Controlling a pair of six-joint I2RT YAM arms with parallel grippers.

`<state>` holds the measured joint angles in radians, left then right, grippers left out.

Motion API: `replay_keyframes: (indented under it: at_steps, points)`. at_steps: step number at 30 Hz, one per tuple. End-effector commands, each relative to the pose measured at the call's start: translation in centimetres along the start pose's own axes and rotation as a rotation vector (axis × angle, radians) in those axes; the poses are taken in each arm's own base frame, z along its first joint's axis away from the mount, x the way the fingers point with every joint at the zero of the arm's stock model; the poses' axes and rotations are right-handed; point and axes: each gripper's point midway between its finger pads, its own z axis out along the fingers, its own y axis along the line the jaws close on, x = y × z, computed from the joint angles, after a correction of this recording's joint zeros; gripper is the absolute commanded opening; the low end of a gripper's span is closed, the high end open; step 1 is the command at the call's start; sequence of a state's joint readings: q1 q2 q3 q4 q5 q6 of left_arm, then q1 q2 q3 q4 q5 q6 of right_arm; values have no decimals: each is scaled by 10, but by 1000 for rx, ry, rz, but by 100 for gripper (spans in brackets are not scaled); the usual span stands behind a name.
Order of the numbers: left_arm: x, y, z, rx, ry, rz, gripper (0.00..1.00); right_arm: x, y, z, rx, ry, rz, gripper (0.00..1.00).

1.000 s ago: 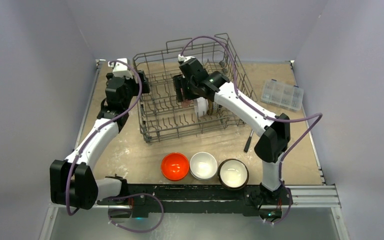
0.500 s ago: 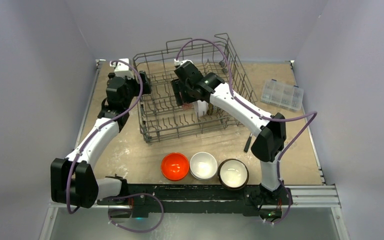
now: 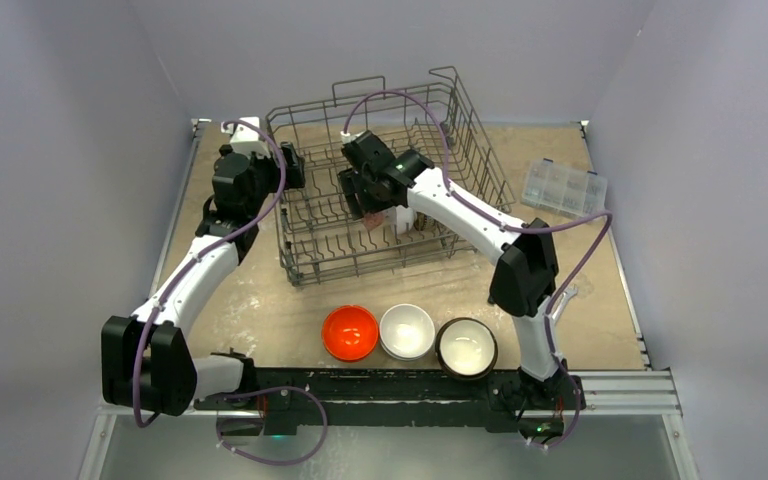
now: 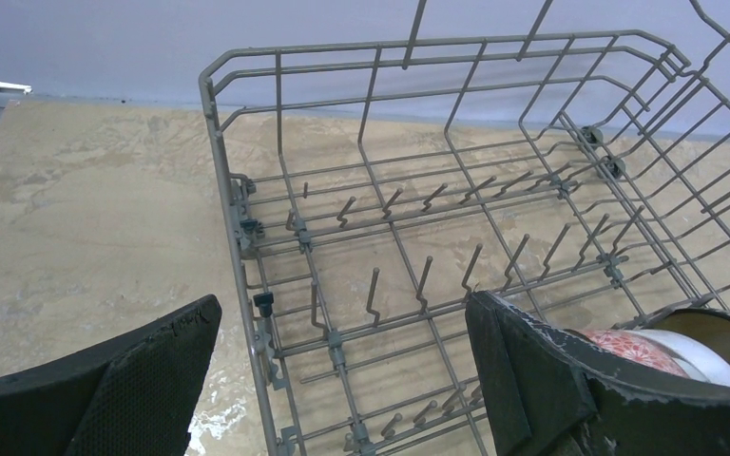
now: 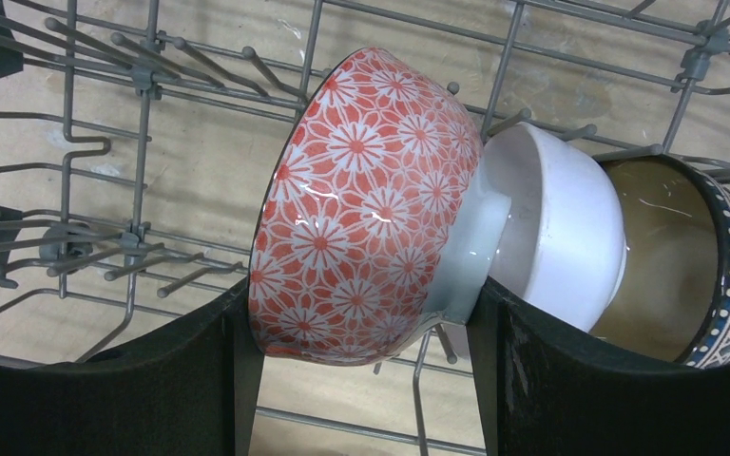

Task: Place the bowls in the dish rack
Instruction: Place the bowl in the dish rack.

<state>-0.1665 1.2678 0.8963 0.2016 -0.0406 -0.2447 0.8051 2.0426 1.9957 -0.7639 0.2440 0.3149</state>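
On the tan table [image 3: 260,300], the right gripper [image 5: 359,328] clamps a red-patterned bowl [image 5: 361,190] inside the dish rack [image 3: 305,225]; the left gripper [image 4: 342,318] gapes empty.

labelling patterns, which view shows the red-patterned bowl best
Right wrist: the red-patterned bowl fills the frame on its side between the fingers. Left wrist catches only a sliver at lower right; top external hides most under the right arm.
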Motion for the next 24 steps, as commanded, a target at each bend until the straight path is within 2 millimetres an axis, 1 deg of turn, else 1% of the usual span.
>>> replay_keyframes:
  at_steps: [1,6,12,16,20,21,22,24]
  points:
    - [-18,-8,2,34,-56,-16,99,-21,8,-12,-38,-70,-2,0]
    - [-17,-9,3,41,-56,-20,99,-16,9,-3,-36,-48,-7,0]
    - [-16,-10,3,46,-53,-24,99,-6,12,8,-43,-2,-20,0]
    - [-16,-10,4,47,-52,-24,99,1,16,12,-60,19,-19,0]
    - [-15,-10,4,47,-52,-27,99,6,16,16,-60,35,-12,0]
    - [-15,-11,4,48,-52,-27,99,6,16,16,-58,37,-12,5]
    - [-16,-11,4,48,-53,-27,99,7,15,15,-54,38,-11,11]
    - [-16,-11,4,49,-54,-27,99,6,14,14,-48,35,-5,28]
